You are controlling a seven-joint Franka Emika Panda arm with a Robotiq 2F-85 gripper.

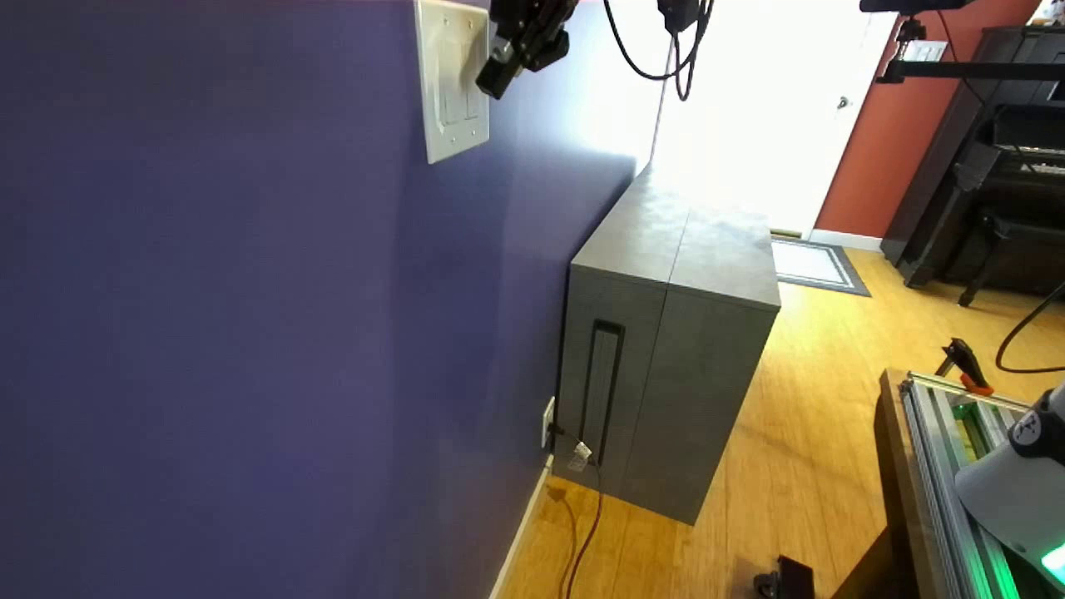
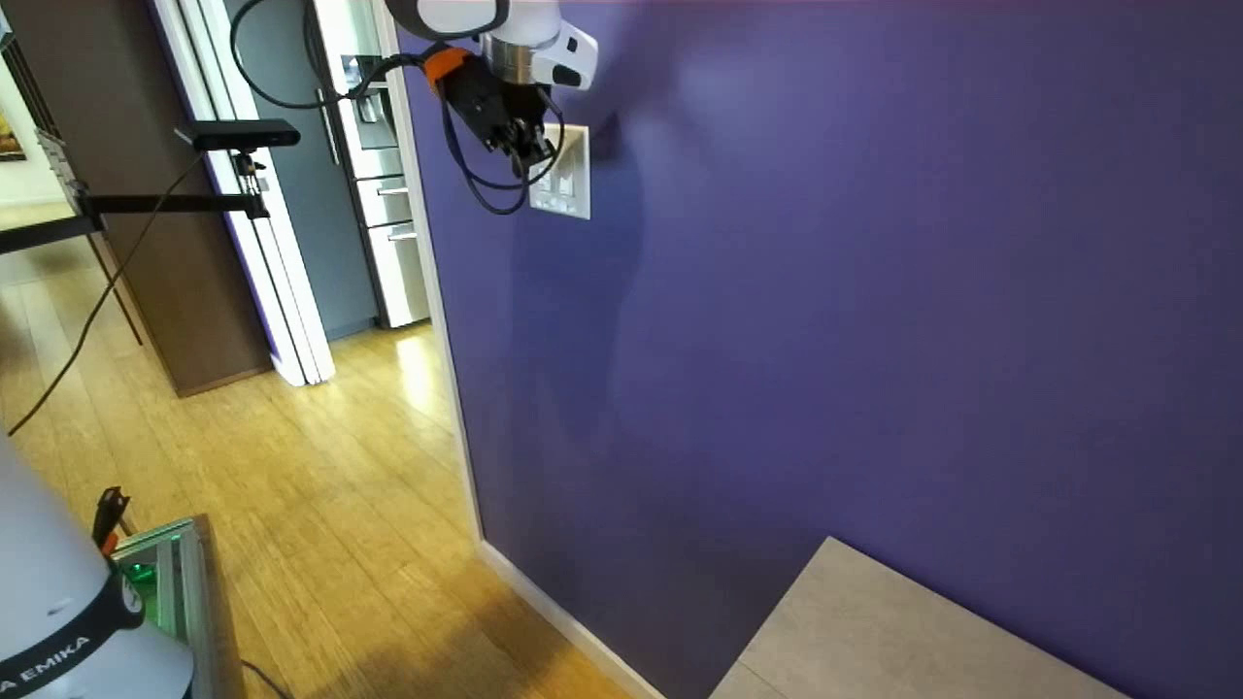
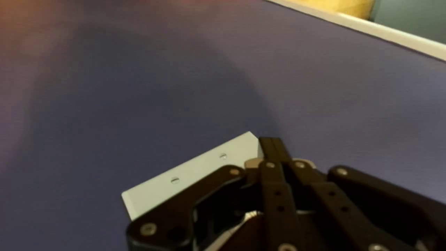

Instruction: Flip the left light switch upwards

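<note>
A white two-switch plate [image 1: 460, 141] is fixed to the purple wall. It also shows in an exterior view [image 2: 581, 194] and in the wrist view [image 3: 188, 174]. The left light switch [image 1: 450, 96] and the right one beside it show in both exterior views, partly covered. In the wrist view the switches are hidden behind the gripper. My gripper [image 1: 497, 81] is in front of the plate, level with the switches. In the wrist view its fingertips [image 3: 272, 139] are pressed together with nothing between them, near a plate corner. I cannot tell whether they touch anything.
The purple wall [image 1: 250, 291] runs behind the plate. A grey cabinet [image 1: 666, 333] stands against it below. A cable [image 2: 495, 209] loops from the gripper near the plate. A camera on a black stand arm [image 2: 175, 204] is off to the side.
</note>
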